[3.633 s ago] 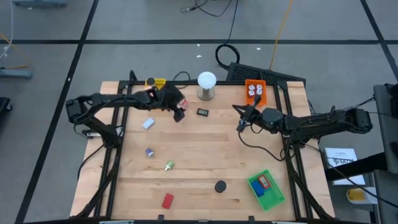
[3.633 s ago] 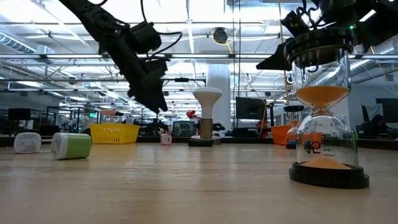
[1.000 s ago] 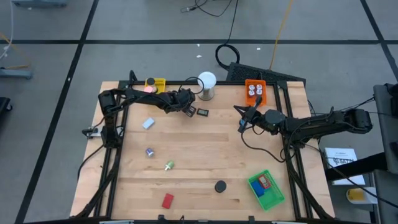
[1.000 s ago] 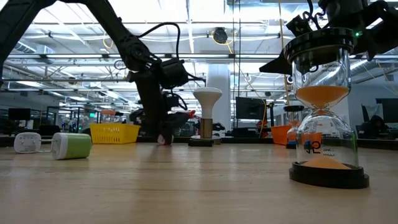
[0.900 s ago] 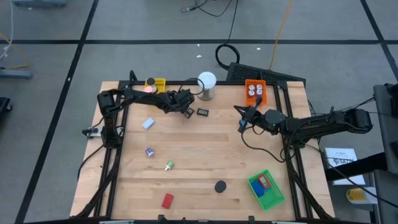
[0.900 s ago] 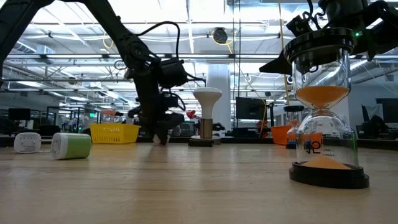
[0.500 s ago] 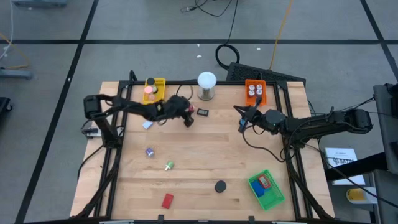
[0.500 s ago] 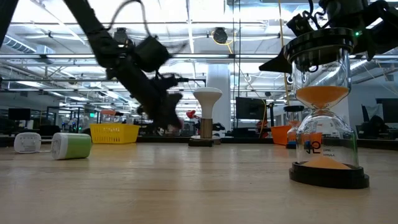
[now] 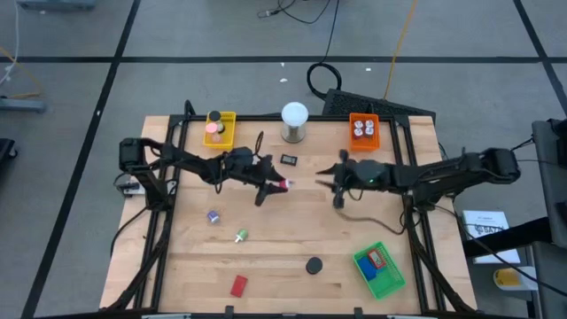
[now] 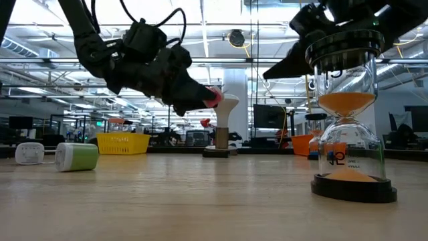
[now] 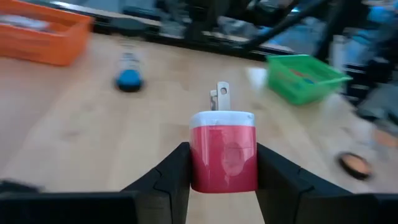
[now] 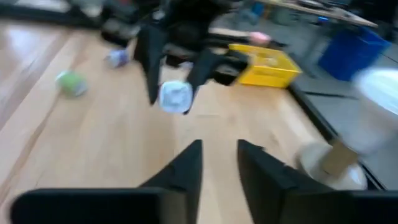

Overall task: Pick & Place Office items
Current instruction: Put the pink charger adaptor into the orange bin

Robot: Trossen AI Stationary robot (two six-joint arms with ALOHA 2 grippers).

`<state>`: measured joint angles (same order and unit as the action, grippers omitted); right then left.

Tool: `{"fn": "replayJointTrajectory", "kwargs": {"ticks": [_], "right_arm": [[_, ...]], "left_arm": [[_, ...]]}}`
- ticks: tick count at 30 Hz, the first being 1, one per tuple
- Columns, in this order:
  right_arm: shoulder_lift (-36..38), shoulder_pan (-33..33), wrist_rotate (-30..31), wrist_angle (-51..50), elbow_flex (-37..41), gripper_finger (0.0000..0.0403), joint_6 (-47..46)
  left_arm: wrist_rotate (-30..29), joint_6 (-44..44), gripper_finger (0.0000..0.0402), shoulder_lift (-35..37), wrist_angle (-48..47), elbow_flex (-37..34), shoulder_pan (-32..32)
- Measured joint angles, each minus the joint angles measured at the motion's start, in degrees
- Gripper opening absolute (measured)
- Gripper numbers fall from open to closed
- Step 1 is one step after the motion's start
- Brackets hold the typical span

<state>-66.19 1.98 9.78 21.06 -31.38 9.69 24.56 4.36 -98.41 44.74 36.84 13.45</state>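
Note:
My left gripper (image 9: pixel 276 184) hangs over the table's middle, shut on a thumb-sized red piece (image 11: pixel 222 152) with a whitish end and metal prongs, which shows pink in the low view (image 10: pixel 212 96). My right gripper (image 9: pixel 335 184) is open and empty, just to the right of it, facing it; its wrist view shows its fingers (image 12: pixel 186 167) apart. Lying on the table are a small black piece (image 9: pixel 289 159), a purple bit (image 9: pixel 213 216), a green bit (image 9: pixel 240 236), a red block (image 9: pixel 238 285) and a black-capped hourglass (image 9: pixel 314 265). My left gripper pinches the red piece between its two fingers, by the two sides of its red body (image 11: pixel 202 167). The fingers (image 10: pixel 190 90) slant slightly downward toward the table's right. The piece is lifted clear, its whitish end and prongs (image 11: pixel 222 96) pointing away from the gripper.
A yellow tray (image 9: pixel 227 117) with pink pieces, the white ball on its metal base (image 9: pixel 294 120) and an orange tray (image 9: pixel 363 119) stand along the far edge. A green tray (image 9: pixel 386 285) with red and blue blocks sits near right. Mostly bare wood lies between the two grippers and the near edge.
My left gripper has risen from the table near the white ball with the red piece, lifting it clear, and has swung toward the table's middle and near side, tipping from pointing down toward level. My right gripper has moved left toward the table's middle.

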Motion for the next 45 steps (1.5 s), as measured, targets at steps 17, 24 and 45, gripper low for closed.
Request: {"fn": "replayJointTrajectory", "kwargs": {"ticks": [17,24,45], "right_arm": [[-17.76,-9.22,-0.63,-8.01,-16.90,0.0256,29.30],[-22.00,-9.22,-1.08,-4.06,-19.24,0.0239,40.03],[-28.58,-7.17,-7.30,0.94,-21.50,0.0148,49.53]], "left_arm": [[8.04,4.90,0.0144,-0.06,2.61,0.00,-4.63],[8.24,9.91,0.0145,-0.06,3.12,0.00,-5.01],[8.74,13.15,0.0145,-0.11,2.97,0.13,-5.01]]}}
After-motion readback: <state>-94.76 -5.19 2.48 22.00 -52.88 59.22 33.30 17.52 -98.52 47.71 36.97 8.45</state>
